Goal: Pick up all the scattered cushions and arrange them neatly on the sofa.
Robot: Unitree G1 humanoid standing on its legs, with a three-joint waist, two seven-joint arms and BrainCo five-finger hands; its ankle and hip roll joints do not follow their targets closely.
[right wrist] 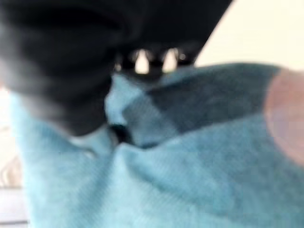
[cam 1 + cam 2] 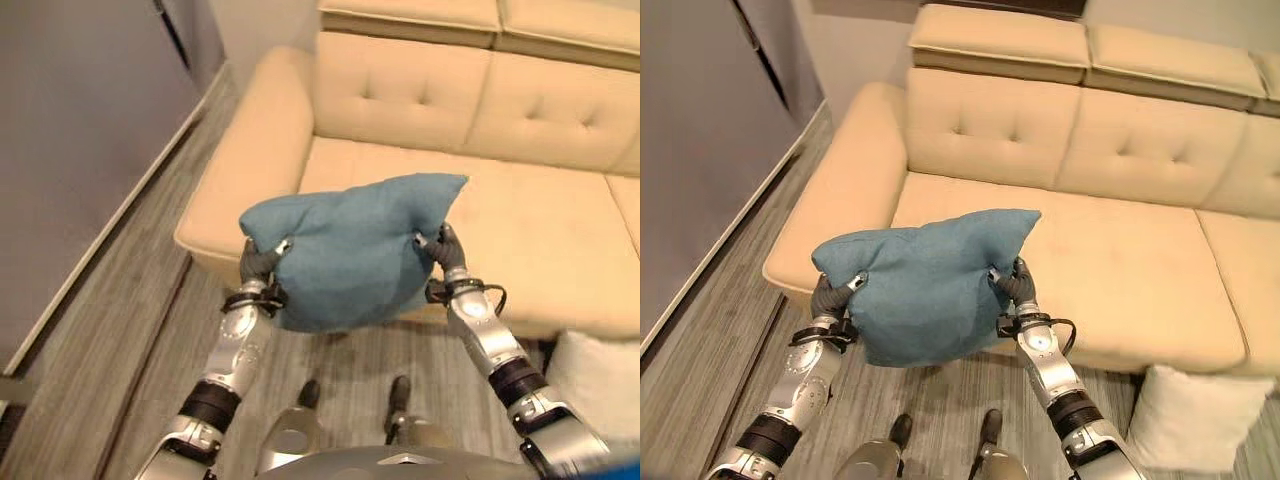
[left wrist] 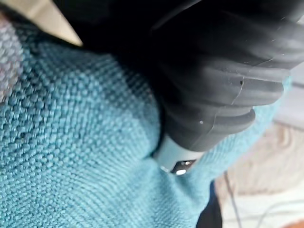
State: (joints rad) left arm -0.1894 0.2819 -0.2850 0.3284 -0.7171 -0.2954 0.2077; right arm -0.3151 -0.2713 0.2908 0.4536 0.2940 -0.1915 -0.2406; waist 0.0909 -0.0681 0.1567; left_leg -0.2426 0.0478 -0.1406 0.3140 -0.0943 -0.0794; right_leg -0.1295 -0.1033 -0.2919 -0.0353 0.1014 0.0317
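A teal cushion (image 2: 350, 250) hangs in the air in front of the cream sofa (image 2: 520, 210), held between both hands. My left hand (image 2: 262, 262) grips its left edge with fingers curled into the cloth. On the opposite side my right hand (image 2: 443, 250) pinches the right edge just below the top corner. Up close, the teal weave (image 3: 80, 156) presses against the left hand's dark cover (image 3: 223, 85), and the right wrist view shows the cloth (image 1: 166, 161) bunched under that hand. The cushion hovers over the sofa's front edge near the left armrest (image 2: 235, 170).
A white cushion (image 2: 1195, 415) lies on the wooden floor at the lower right, against the sofa's front. A grey wall (image 2: 80, 130) with a pale skirting board runs along the left. The sofa seat (image 2: 1140, 270) stretches to the right.
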